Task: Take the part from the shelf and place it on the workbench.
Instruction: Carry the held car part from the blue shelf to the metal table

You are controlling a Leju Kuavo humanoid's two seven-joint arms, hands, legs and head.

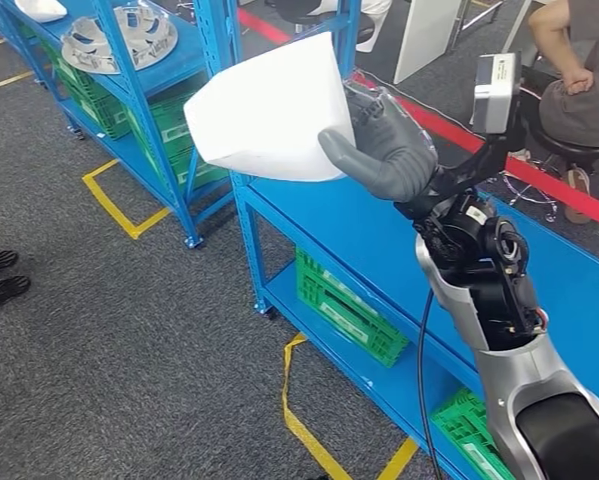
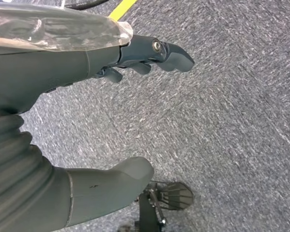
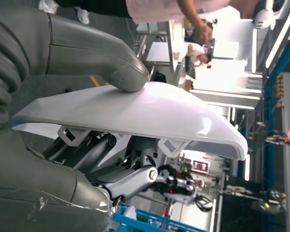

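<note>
The right hand (image 1: 383,148) grips the white part (image 1: 269,110), thumb (image 3: 99,53) pressed on its smooth face and darker fingers (image 3: 136,176) curled under its ribbed back. The part is held in the air over the near edge of a blue shelf (image 1: 371,230), touching nothing else. Green crates (image 1: 345,305) sit on the lower shelf level. A second blue shelf (image 1: 141,75) stands farther left, with a grey part (image 1: 122,35) on its top level. Yellow tape (image 1: 119,205) marks the carpet. A seated person (image 1: 575,60) is beyond the shelf at the far right. The left hand (image 2: 99,106) hangs over the carpet, holding nothing, thumb and fingers well apart.
</note>
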